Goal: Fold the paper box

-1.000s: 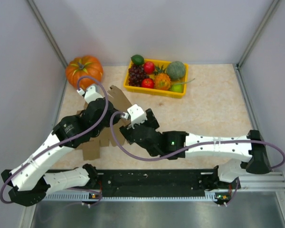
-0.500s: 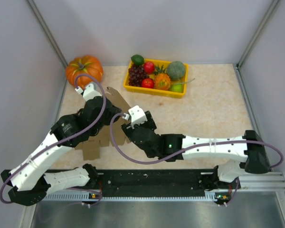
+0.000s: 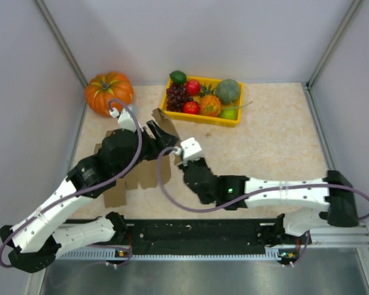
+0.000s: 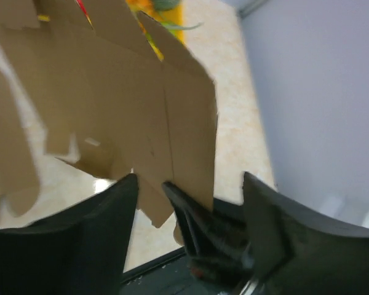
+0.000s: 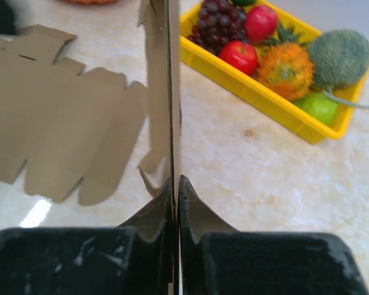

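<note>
The paper box (image 3: 141, 176) is a brown cardboard panel held upright in the air, well above the table. My right gripper (image 5: 174, 182) is shut on the lower edge of that upright panel (image 5: 170, 92), which shows edge-on in the right wrist view. A separate cardboard sheet (image 5: 61, 141) lies flat on the table to its left. My left gripper (image 4: 187, 187) stands open around the same raised panel (image 4: 172, 117), its fingers (image 4: 86, 239) on either side and apart from it. The dark right gripper shows between them.
A yellow tray (image 3: 200, 117) of toy fruit stands at the back centre, just beyond the raised panel. An orange pumpkin (image 3: 109, 91) sits at the back left corner. Grey walls close in both sides. A black rail (image 3: 197, 236) runs along the near edge.
My left gripper has opened and let go of the cardboard panel. My right gripper has shut on that panel. Both arms have shifted a little to the right and back.
</note>
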You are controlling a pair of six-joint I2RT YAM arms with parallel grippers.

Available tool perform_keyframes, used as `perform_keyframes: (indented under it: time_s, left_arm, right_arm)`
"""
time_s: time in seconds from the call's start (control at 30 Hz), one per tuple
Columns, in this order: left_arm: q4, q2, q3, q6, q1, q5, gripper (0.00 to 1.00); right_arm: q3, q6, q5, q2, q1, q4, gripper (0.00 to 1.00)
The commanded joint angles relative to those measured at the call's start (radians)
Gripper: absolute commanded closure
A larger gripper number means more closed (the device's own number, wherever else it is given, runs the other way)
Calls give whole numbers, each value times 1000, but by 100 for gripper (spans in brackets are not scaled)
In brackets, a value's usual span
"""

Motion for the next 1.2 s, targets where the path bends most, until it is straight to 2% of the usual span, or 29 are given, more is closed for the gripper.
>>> perform_keyframes:
  time_s: [0.0, 0.03, 0.07, 0.1, 0.17, 0.23, 0.27, 0.3, 0.33, 0.37, 0.4, 0.43, 0.47, 0.53, 0.6, 0.63, 0.7, 0.77, 0.9, 0.93, 0.97, 1.07, 1.17]
  left_arm:
    - [506, -281, -265, 328, 2, 253, 12]
    - [559, -335, -367, 349, 4, 250, 2]
    - [570, -414, -403, 361, 10, 227, 2]
    - [552, -436, -431, 381, 16, 181, 2]
    - [504, -449, -485, 416, 49, 196, 2]
    - [538, -440, -570, 412, 79, 236, 2]
    - [573, -415, -602, 398, 135, 280, 2]
    - [710, -397, -638, 354, 180, 373, 2]
    - [808, -371, -711, 303, 229, 555, 2]
    - [902, -289, -736, 235, 341, 660, 2]
    - [1138, -227, -762, 76, 399, 772, 1]
    - [1300, -160, -799, -3, 448, 961, 2]
    - [1439, -30, -810, -69, 506, 1022, 2]
    - [1751, 94, -792, -140, 524, 1102, 2]
    - [1917, 265, -766, -220, 536, 1188, 2]
    - [2134, 327, -737, -254, 536, 1216, 2]
    - [2374, 511, -706, -403, 542, 1256, 2]
    - [2374, 615, -597, -410, 525, 1349, 2]
    - [2376, 633, -528, -323, 473, 1431, 2]
    - [2376, 625, -516, -315, 465, 1431, 5]
    - [2376, 613, -514, -315, 464, 1420, 9]
    - [2376, 599, -492, -332, 459, 1423, 45]
    - [2376, 570, -511, -338, 465, 1434, 57]
  right_arm:
    - [-155, 249, -200, -355, -137, -89, 100]
    - [-196, 252, -268, -420, -163, -68, 100]
    - [-271, 260, -394, -495, -187, -38, 100]
    - [-298, 271, -467, -616, -256, -36, 100]
    - [-330, 291, -579, -730, -308, -68, 100]
    - [-330, 291, -625, -857, -353, -134, 100]
    - [-324, 294, -639, -885, -364, -158, 100]
    - [-318, 304, -649, -913, -373, -199, 100]
    - [-310, 309, -667, -946, -391, -212, 100]
    - [-303, 318, -678, -963, -393, -218, 100]
    - [-300, 337, -681, -976, -393, -230, 100]
    - [-296, 340, -690, -1000, -393, -234, 100]
    - [-287, 346, -696, -1008, -395, -241, 100]
    - [-283, 367, -707, -1025, -395, -257, 100]
    - [-284, 384, -741, -1042, -395, -255, 100]
    - [-284, 386, -751, -1048, -393, -255, 100]
    - [-278, 389, -796, -1059, -393, -254, 100]
    - [-269, 392, -839, -1066, -395, -252, 100]
    - [-255, 403, -880, -1066, -395, -253, 100]
    - [-254, 401, -883, -1068, -393, -254, 100]
    - [-253, 404, -886, -1069, -393, -254, 100]
    - [-253, 409, -857, -1080, -393, -261, 100]
    - [-261, 400, -788, -1095, -393, -309, 100]
